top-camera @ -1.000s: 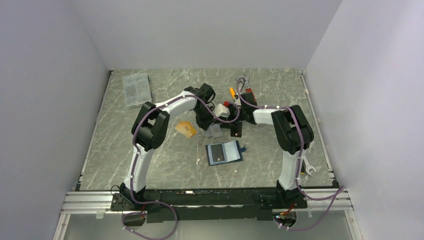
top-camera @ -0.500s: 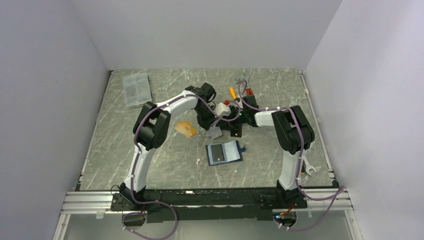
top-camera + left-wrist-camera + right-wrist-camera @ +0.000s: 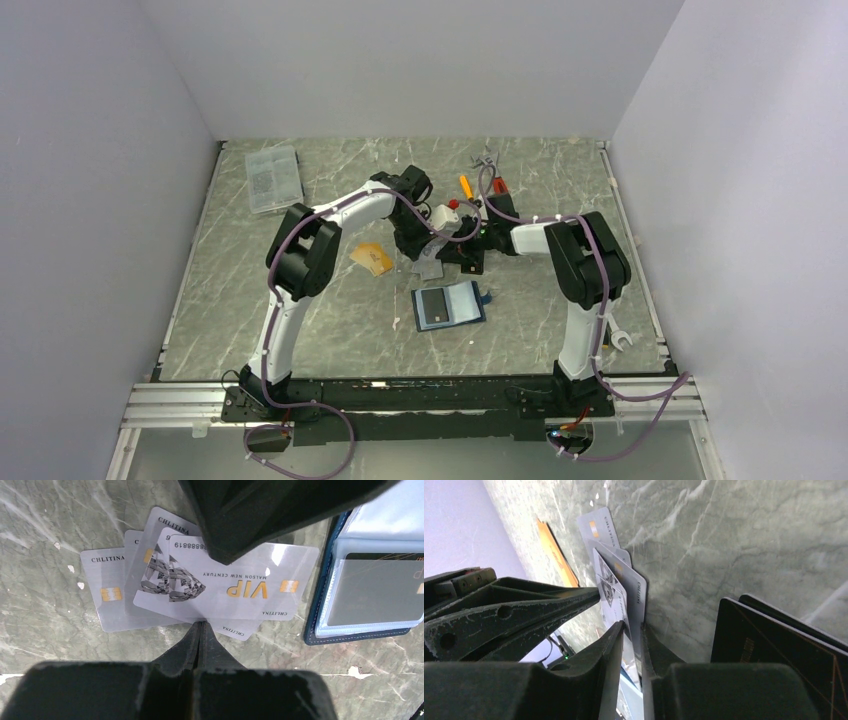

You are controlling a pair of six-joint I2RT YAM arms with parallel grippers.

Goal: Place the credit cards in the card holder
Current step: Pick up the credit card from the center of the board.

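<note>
Several silver-white credit cards (image 3: 107, 600) lie fanned on the marble table. The topmost is a silver VIP card (image 3: 225, 580) tilted up from the pile. My left gripper (image 3: 200, 626) is shut on its near long edge. My right gripper (image 3: 631, 630) straddles the same card's opposite edge, jaws narrow with a thin gap still showing on one side. The card holder (image 3: 450, 305) lies open just in front, its navy rim (image 3: 320, 630) beside the pile and a black card (image 3: 380, 590) in a clear pocket. An orange card (image 3: 372, 258) lies to the left. Black cards (image 3: 774, 650) lie right of my right fingers.
A clear grey compartment box (image 3: 273, 178) stands at the back left. An orange-handled screwdriver (image 3: 465, 186) and other small tools lie at the back centre. A wrench (image 3: 618, 340) lies near the right arm's base. Both arms crowd the table's middle.
My right gripper's jaws have drawn in round the silver card's edge, and that wrist has shifted slightly toward the front. The left gripper has stayed shut in place.
</note>
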